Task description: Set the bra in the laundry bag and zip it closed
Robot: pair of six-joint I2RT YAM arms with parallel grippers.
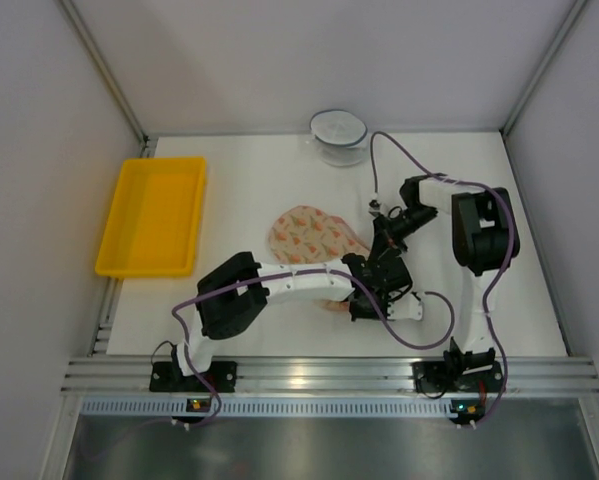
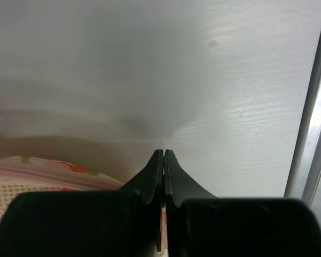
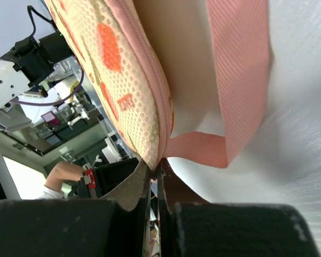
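The laundry bag, cream with an orange print and pink zip edging, lies mid-table. My right gripper is shut on its pink zip edge, where a pink strap loop joins the mesh side. My left gripper lies low over the table just in front of the bag. Its jaws are shut, with nothing between the tips and only a thin pinkish sliver showing low in the gap. Part of the bag shows at its lower left. The bra is not in view.
A yellow plastic tray sits at the left of the table. A clear round bowl stands at the back centre. The metal rail of the near table edge runs to the right of my left gripper. The two arms cross close together.
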